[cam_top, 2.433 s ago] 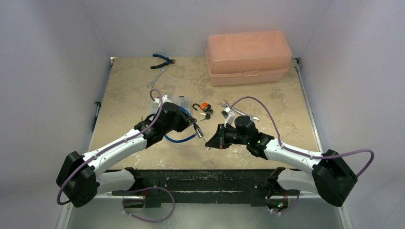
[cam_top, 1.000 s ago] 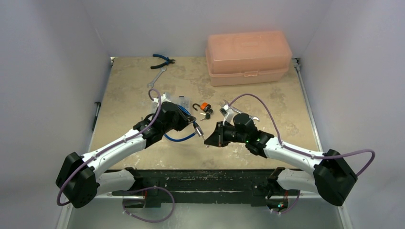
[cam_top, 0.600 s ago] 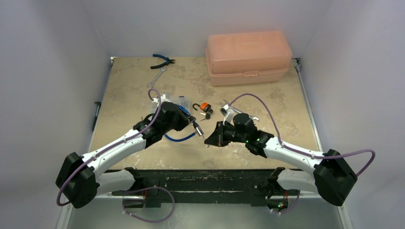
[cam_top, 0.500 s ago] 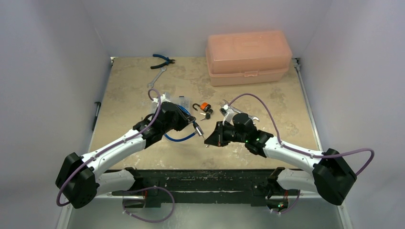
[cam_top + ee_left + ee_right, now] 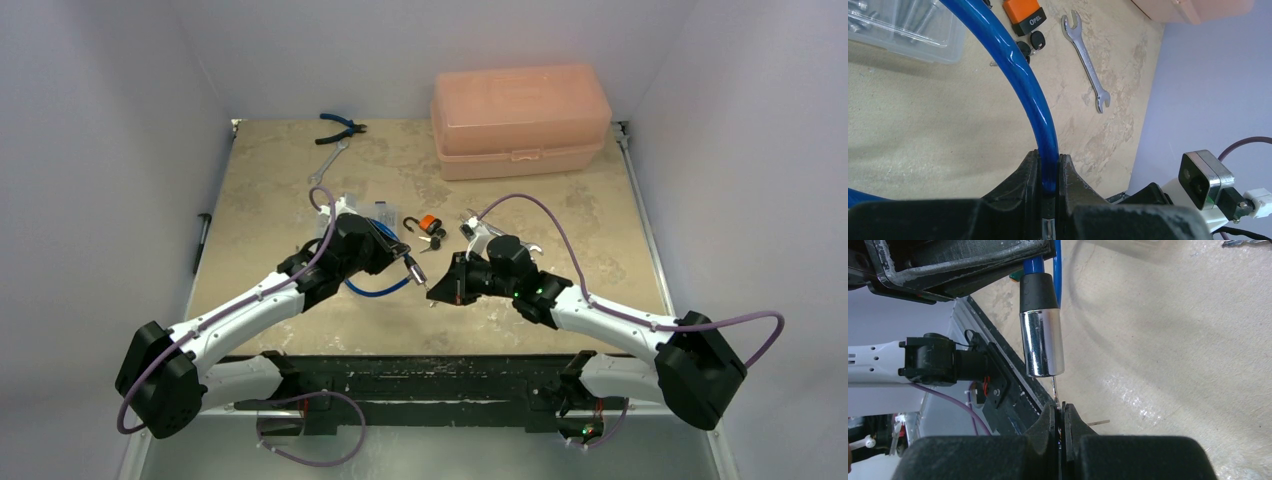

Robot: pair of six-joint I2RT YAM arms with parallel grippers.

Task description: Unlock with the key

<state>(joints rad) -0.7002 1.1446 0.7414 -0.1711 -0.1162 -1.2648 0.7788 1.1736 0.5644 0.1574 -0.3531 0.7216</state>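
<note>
My left gripper (image 5: 1049, 160) is shut on a blue cable (image 5: 1018, 65) just behind its chrome lock cylinder (image 5: 1042, 342) and holds it above the table. My right gripper (image 5: 1060, 407) is shut on a thin silver key (image 5: 1054, 387), whose tip meets the cylinder's end face. In the top view the two grippers (image 5: 397, 259) (image 5: 432, 293) meet at mid-table. The black-headed key (image 5: 1037, 40) lies bunched with a like one beside the orange padlock (image 5: 1020, 10). Both lie on the table, apart from both grippers, and show in the top view too (image 5: 436, 238) (image 5: 430, 222).
A silver wrench (image 5: 1085, 57) lies right of the padlock. A clear box of screws (image 5: 898, 25) sits under the left arm. A salmon toolbox (image 5: 520, 120) stands at the back right. Blue pliers (image 5: 340, 125) and a second wrench (image 5: 328, 160) lie at the back left.
My right gripper has crept a little left and forward toward the chrome cylinder. The left arm has stayed nearly still with the cable.
</note>
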